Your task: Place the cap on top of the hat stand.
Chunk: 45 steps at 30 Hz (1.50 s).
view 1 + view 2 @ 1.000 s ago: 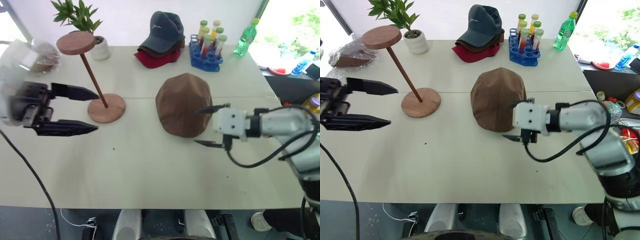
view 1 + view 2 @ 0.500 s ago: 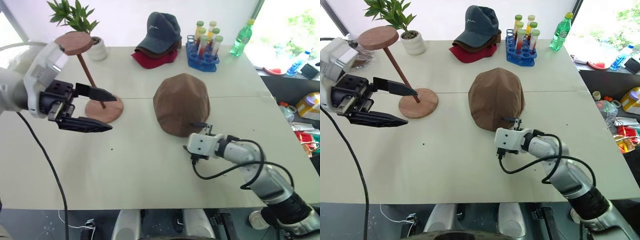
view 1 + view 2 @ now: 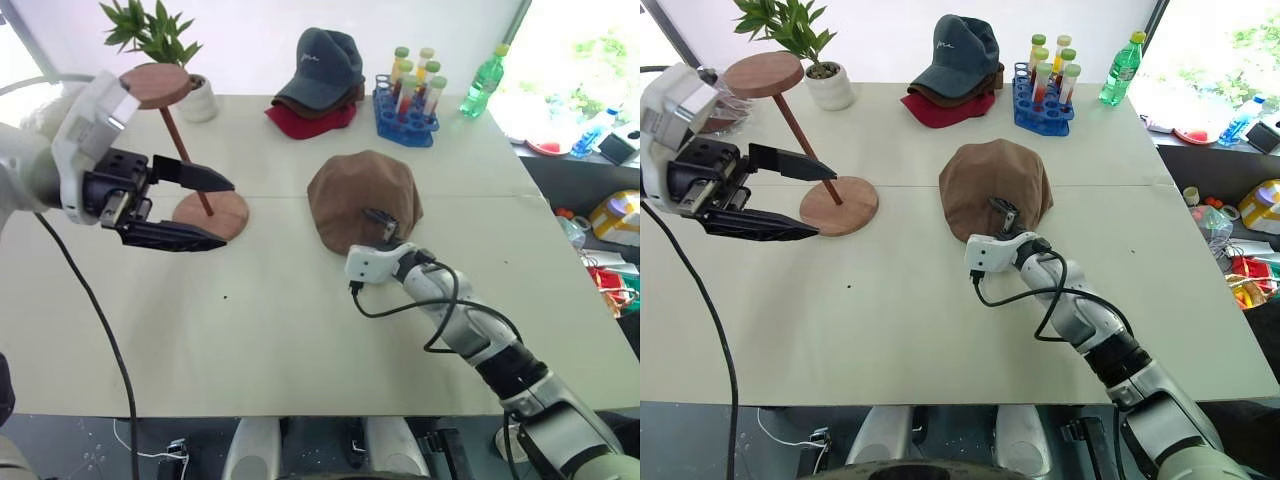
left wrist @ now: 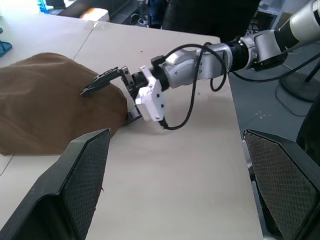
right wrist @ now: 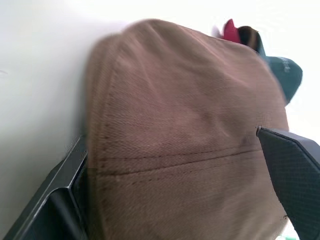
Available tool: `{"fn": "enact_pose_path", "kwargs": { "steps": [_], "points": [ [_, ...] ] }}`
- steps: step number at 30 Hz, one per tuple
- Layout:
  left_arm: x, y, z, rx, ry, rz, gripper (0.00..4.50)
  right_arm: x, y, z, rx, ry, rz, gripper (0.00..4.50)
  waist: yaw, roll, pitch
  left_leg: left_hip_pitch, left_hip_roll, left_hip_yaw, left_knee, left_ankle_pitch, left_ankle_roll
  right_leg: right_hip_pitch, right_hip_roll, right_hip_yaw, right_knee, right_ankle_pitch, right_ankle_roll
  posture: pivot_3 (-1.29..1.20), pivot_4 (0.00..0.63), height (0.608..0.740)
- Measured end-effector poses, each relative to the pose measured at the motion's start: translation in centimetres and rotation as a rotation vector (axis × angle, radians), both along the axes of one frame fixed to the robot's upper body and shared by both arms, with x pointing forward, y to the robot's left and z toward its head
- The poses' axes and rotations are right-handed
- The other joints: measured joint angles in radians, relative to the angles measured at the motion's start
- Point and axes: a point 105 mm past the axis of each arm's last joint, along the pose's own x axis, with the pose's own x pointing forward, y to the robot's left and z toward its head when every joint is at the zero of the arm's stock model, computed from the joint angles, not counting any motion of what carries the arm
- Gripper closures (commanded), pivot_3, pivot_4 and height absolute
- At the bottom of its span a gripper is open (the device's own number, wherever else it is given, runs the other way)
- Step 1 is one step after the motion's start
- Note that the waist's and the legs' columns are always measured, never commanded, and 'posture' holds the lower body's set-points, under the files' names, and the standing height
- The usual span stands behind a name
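One grey cap bears unreadable white script.

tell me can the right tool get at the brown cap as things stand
Probably yes: the right tool is open at the brown cap's near edge, one finger above, one below, the edge between.

Bright daylight flooding in, washing out the far right.

Glaring white through the window beyond the desk; casting only soft, faint shadows under the cap and hat stand. Blurring the cap's weave close up in the right wrist view, bleaching the background there; bending slightly at the head views' edges.
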Motion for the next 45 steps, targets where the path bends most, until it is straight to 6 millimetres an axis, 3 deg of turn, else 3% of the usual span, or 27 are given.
{"fn": "enact_pose_path", "kwargs": {
  "steps": [4,8,10,16,22,24,26,28,31,34,41,45],
  "points": [
    [0.1,-0.1,-0.1,-0.004,-0.002,0.004,0.0,0.1,-0.1,-0.6,-0.004,0.005,0.007,1.3,0.0,-0.001,-0.001,0.0,0.0,0.0,0.0,0.0,0.0,0.0,0.0,0.001,-0.001,0.0,0.001,0.0,0.15,0.728],
    [0.2,-0.1,-0.1,-0.004,-0.003,0.007,0.0,0.1,-1.1,-1.3,-0.029,0.02,-0.009,3.37,0.001,-0.001,0.0,-0.001,0.0,0.0,0.0,0.0,0.0,0.0,0.0,0.001,-0.001,0.0,0.001,0.0,0.15,0.728],
    [0.2,-0.1,-0.1,-0.006,-0.004,0.007,0.0,0.3,-1.6,-0.5,-0.028,-0.012,-0.023,4.37,0.0,-0.001,-0.001,-0.001,0.0,0.0,0.0,0.0,0.0,0.0,0.001,0.001,-0.001,0.001,0.001,0.0,0.15,0.728],
    [0.4,-0.2,0.1,-0.024,-0.017,0.016,0.0,0.2,-2.7,0.3,-0.036,-0.038,-0.041,4.45,0.0,-0.001,0.0,-0.001,0.0,0.0,0.0,0.0,0.0,0.0,0.001,0.001,-0.001,0.0,0.001,0.0,0.15,0.728],
    [0.4,0.3,0.2,-0.054,-0.041,0.066,0.0,0.3,-3.9,2.6,0.055,-0.022,-0.058,4.45,-0.003,0.0,0.0,-0.001,0.001,0.0,-0.001,0.0,0.0,-0.001,0.002,0.002,-0.001,0.001,0.001,0.0,0.15,0.728],
    [0.3,0.6,0.3,-0.079,-0.048,0.094,0.0,0.6,-4.2,4.4,0.116,-0.025,-0.051,4.45,-0.003,0.0,0.001,-0.001,0.001,0.0,-0.001,0.0,0.0,-0.001,0.002,0.002,-0.001,0.001,0.001,0.0,0.15,0.728],
    [0.2,1.2,0.8,-0.113,-0.062,0.138,0.0,0.9,-4.1,7.5,0.163,-0.067,-0.015,4.45,-0.008,0.001,0.002,-0.001,0.002,0.002,-0.001,0.0,0.0,-0.002,0.003,0.003,-0.001,0.002,0.001,0.0,0.15,0.728],
    [-0.1,1.8,1.4,-0.155,-0.084,0.194,0.0,1.1,-3.6,12.3,0.193,-0.16,0.057,4.45,-0.012,0.002,0.003,-0.001,0.003,0.003,-0.002,0.0,0.0,-0.004,0.004,0.004,-0.001,0.003,0.003,0.0,0.15,0.728],
    [-0.7,3.1,2.2,-0.214,-0.116,0.289,0.0,0.0,-1.1,19.2,0.225,-0.321,0.219,4.45,-0.015,0.002,0.003,-0.001,0.005,0.003,-0.004,0.0,0.0,-0.005,0.007,0.005,-0.001,0.005,0.001,0.0,0.15,0.728],
    [-1.3,4.7,2.3,-0.255,-0.122,0.396,0.0,-1.5,2.4,23.6,0.256,-0.427,0.396,4.45,-0.015,0.002,0.003,-0.001,0.006,0.003,-0.005,0.0,0.0,-0.007,0.009,0.005,0.0,0.005,0.001,0.0,0.15,0.728],
    [-3.3,8.6,5.1,-0.376,-0.207,0.607,0.0,-2.3,10.0,26.0,0.322,-0.433,0.66,4.45,-0.012,0.002,0.003,-0.001,0.006,0.005,-0.004,0.0,0.0,-0.008,0.008,0.007,0.0,0.006,-0.002,0.0,0.15,0.728],
    [-4.1,9.9,5.4,-0.395,-0.218,0.68,0.0,-2.9,14.1,27.0,0.318,-0.446,0.754,4.45,-0.012,0.002,0.003,-0.002,0.006,0.005,-0.004,0.0,0.0,-0.009,0.008,0.008,0.0,0.006,-0.005,0.0,0.15,0.728]
  ]
}}
